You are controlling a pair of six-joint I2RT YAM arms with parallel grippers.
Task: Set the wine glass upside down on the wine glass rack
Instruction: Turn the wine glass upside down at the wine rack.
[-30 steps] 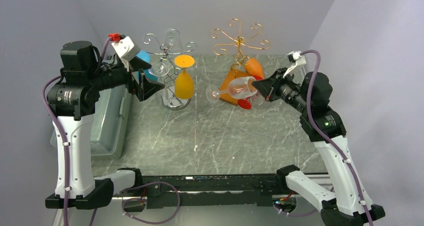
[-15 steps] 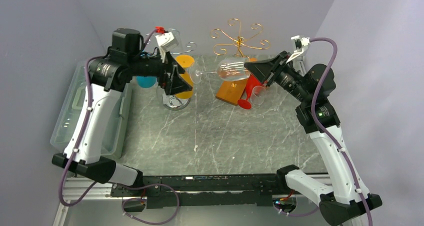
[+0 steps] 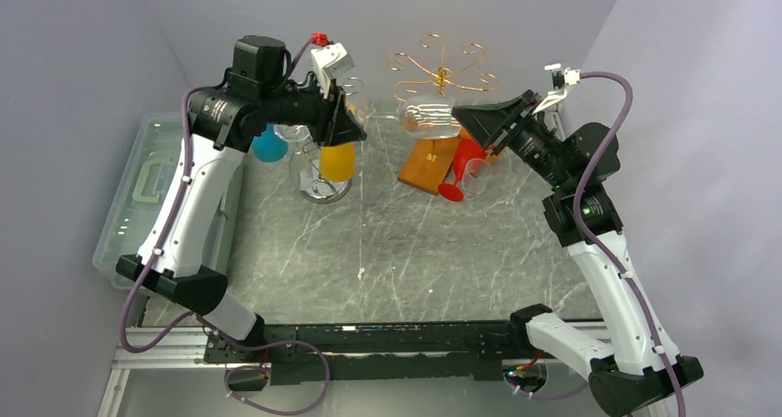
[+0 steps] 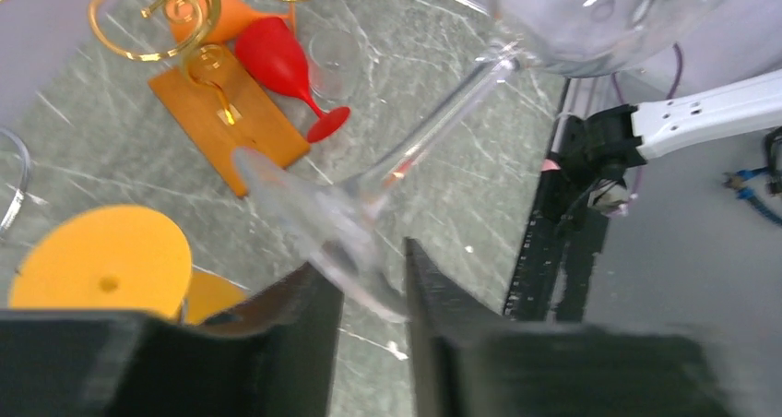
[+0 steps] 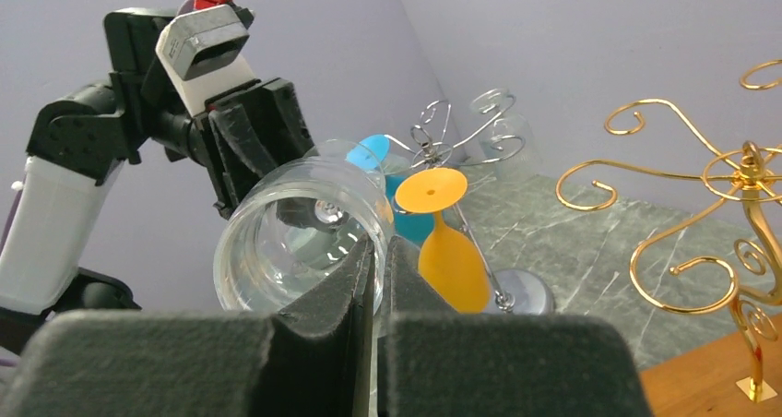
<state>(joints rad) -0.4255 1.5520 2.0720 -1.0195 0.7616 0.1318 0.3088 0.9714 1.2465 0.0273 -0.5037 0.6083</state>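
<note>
Clear glass, long-stemmed: the wine glass is airborne and roughly horizontal above the far part of the table. Its bowl points toward the robot's right and its foot toward the left. It rests on neither rack.

**Right gripper**: clenched on the bowl rim. In the right wrist view one finger sits inside the mouth and one outside, with the glass wall pinched between them.

**Left gripper**: the jaws stand partly closed, with only the near edge of the foot lying at the gap. The foot is blurred in the left wrist view, so it cannot be told whether the pads have seated on it.

**Surroundings:** the silver rack stands just beside the left gripper and carries a yellow glass hung bowl down. The gold rack stands behind the held glass.

**Step in hand (judgement):** a mid-air transfer, rim grip to foot grip. The glass is not yet inverted.

**Next move (judgement):**
1. Complete the left closure on the edge of the foot.
2. Release the right gripper only once that hold is secure. Withdraw it along the bowl axis so the inner finger does not lever the wall.
3. Turn the bowl downward, then slide the stem into a rack loop until the foot bears on the wire.

Which rack is intended cannot be told.
</note>
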